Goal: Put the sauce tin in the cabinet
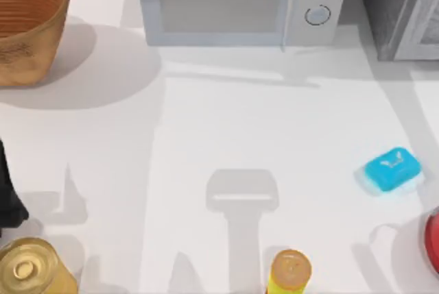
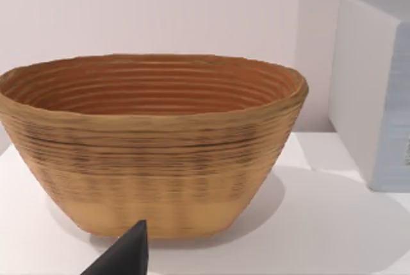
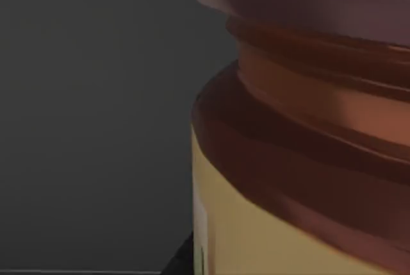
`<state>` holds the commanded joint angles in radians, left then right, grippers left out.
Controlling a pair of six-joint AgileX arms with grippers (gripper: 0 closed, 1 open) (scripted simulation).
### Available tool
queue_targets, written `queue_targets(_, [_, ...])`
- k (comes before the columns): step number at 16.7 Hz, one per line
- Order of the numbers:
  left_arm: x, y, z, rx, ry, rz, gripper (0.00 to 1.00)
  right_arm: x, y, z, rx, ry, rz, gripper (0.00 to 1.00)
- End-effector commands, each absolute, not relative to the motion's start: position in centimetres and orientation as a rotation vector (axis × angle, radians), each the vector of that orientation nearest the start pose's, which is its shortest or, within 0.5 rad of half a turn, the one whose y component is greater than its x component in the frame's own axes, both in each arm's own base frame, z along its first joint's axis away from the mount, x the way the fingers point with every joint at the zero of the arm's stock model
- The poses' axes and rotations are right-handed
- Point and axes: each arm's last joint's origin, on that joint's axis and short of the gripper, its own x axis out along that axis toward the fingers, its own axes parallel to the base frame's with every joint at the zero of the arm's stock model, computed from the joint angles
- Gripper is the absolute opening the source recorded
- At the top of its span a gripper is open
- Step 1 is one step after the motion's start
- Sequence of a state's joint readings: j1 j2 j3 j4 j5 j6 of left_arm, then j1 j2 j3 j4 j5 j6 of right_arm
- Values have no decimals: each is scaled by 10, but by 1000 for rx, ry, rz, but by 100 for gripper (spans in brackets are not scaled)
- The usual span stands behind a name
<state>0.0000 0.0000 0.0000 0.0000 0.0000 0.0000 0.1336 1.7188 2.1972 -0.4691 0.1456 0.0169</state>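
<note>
Left arm (image 1: 8, 198): dark segment at the top view's left edge, low over the tabletop. Left tool: 1 dark fingertip (image 2: 125, 254) pokes into the left wrist view, pointing up; finger spacing not readable.

Sauce tin (image 3: 301, 127): maroon-brown top, yellowish label, close before my right wrist camera against dark grey. Cabinet (image 1: 401, 9): dark grey, at the desk's far right corner.

Matte black throughout: bulky left arm (image 1: 8, 201) casing, and one pointed, wedge-shaped tip among the fingers (image 2: 125, 256).
</note>
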Motion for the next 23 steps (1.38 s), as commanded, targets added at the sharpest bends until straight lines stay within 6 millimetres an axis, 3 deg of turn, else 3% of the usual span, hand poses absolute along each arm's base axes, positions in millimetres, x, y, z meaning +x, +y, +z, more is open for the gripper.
queue_targets(4, [106, -1, 160, 0, 0, 0, 100, 390, 48, 518, 4, -20, 8, 0])
queue_targets(9, [106, -1, 160, 0, 0, 0, 100, 394, 46, 518, 5, -30, 9, 0])
queue_targets(22, [106, -1, 160, 0, 0, 0, 100, 394, 46, 518, 5, -30, 9, 98])
queue_targets(23, [106, -1, 160, 0, 0, 0, 100, 394, 46, 518, 5, -30, 9, 100])
